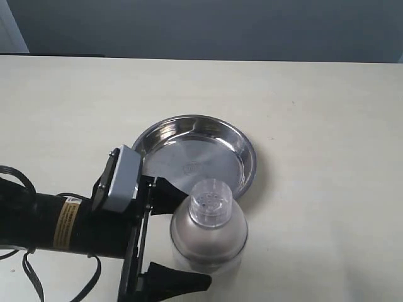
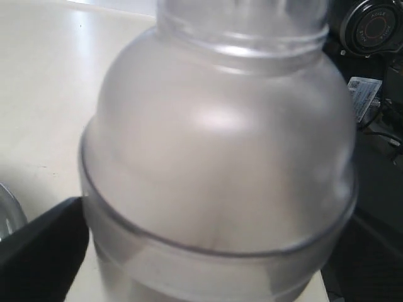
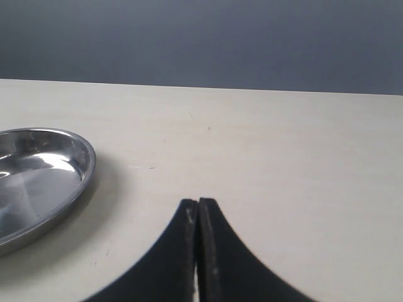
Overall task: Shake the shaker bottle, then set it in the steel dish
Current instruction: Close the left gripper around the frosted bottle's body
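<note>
Frosted, domed shaker bottle (image 1: 209,234) — shiny round steel dish (image 1: 184,142)

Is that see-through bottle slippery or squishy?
Probably slippery: the shaker bottle looks like smooth, glossy plastic. Likely stiff too, since its walls look undented in the left gripper.

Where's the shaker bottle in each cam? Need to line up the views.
Exterior: the shaker bottle sits at lower centre, overlapping the near rim of the steel dish.
Left wrist: the shaker bottle fills most of the frame, close up.
Right wrist: not in it.
Shared landmark: the steel dish, a sliver at the frame edge in the left wrist, plain in the right wrist.
</note>
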Robot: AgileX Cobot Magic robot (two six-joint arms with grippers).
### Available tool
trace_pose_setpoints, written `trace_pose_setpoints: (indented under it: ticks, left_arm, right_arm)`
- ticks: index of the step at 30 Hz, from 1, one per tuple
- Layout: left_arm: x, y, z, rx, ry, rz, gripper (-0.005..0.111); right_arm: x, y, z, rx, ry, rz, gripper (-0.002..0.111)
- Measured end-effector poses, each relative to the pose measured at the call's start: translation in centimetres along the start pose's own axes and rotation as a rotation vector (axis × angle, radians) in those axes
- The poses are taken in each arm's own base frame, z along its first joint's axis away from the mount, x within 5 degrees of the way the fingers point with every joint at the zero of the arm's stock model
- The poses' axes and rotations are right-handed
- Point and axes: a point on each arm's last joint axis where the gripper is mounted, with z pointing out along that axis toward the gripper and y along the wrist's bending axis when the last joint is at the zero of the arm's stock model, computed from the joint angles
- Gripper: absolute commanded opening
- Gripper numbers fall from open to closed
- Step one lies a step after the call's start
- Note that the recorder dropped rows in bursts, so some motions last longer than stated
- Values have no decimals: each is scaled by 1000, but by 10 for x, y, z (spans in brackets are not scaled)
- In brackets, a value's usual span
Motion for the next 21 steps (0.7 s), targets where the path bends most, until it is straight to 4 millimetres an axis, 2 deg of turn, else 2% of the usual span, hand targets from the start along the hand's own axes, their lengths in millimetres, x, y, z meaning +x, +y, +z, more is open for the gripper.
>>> trace_pose_setpoints:
  ticks: [17,21]
  left_arm:
    - [-2,-8,13,2,-15,3,92]
    - [-2,-9,23,11,-19,3,92]
  right_arm:
    - [0,0,0,0,0,0,-1]
    - [0,0,0,0,0,0,-1]
